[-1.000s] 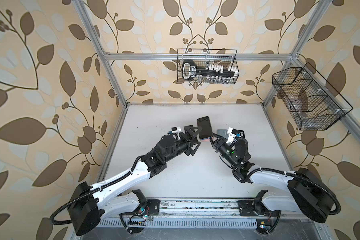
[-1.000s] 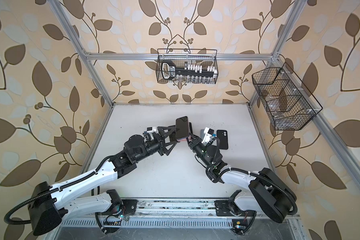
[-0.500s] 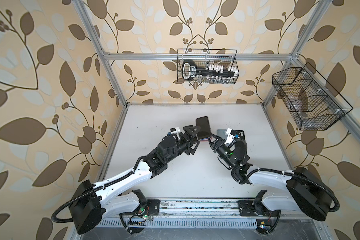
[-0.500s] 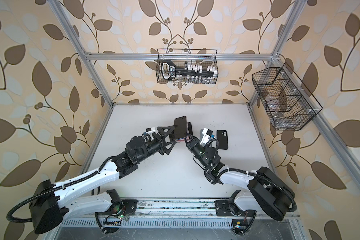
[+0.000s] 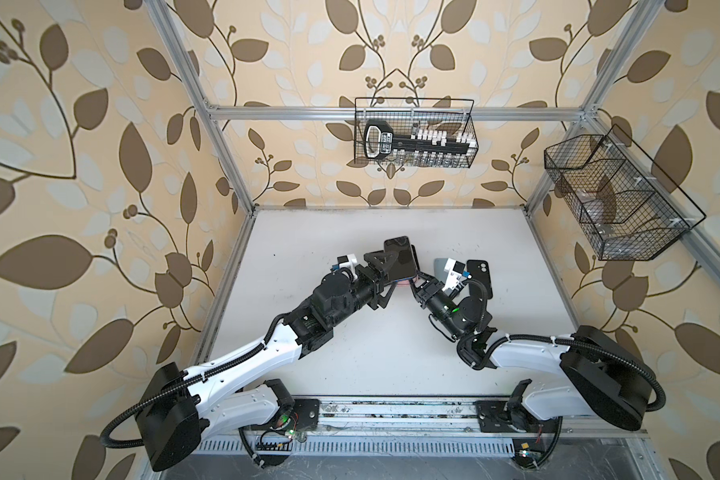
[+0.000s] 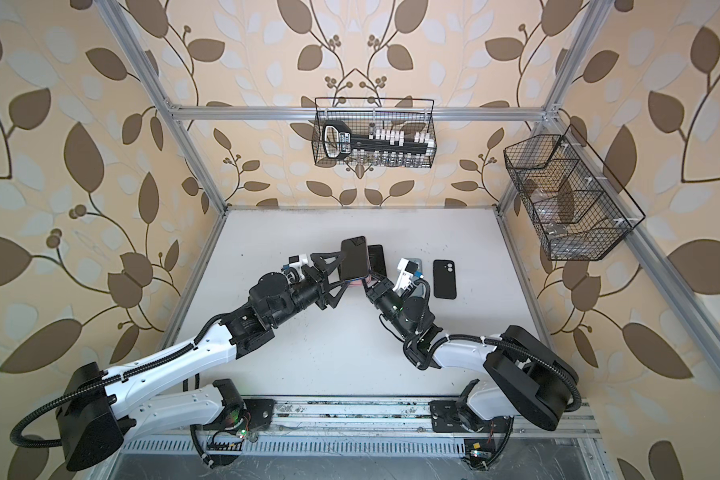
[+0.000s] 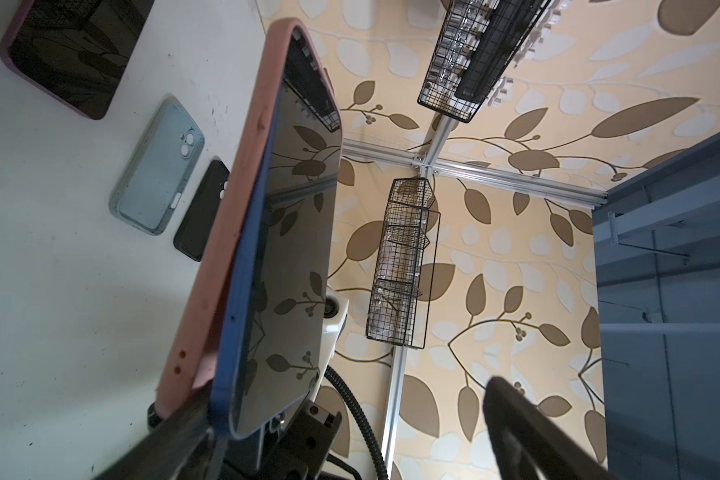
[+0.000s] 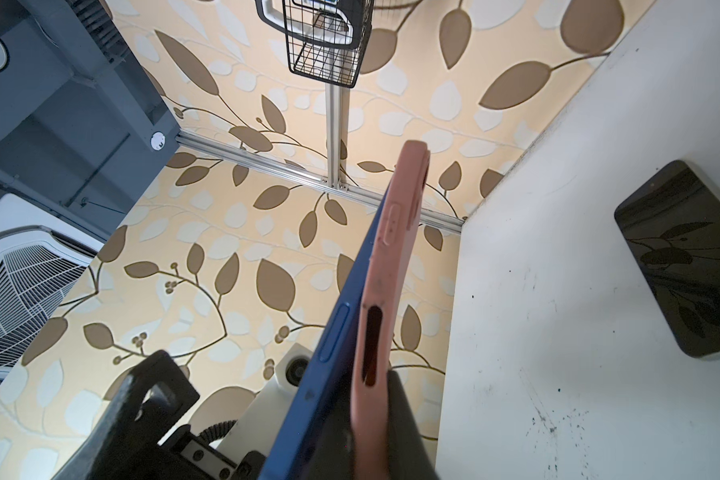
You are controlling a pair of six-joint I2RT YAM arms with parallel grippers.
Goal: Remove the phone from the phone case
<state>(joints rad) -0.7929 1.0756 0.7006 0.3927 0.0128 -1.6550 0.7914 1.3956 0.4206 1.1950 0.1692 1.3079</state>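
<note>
Phone (image 5: 400, 257) aloft above white table (image 5: 371, 353), black case (image 5: 479, 277) nearby

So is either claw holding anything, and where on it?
The right gripper pinches the pink phone case at its bottom end, phone partly inside. The left gripper is open around it, holding nothing.

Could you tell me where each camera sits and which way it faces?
Both top views: high over the front, looking down on the table; both arms whole, left gripper and right gripper at the phone.
Left wrist: on the left arm, looking past the pink case to the side basket; its open fingers show.
Right wrist: on the right arm, facing the left wall; one finger shows.
Shared: both wrist views see the phone edge-on.
</note>
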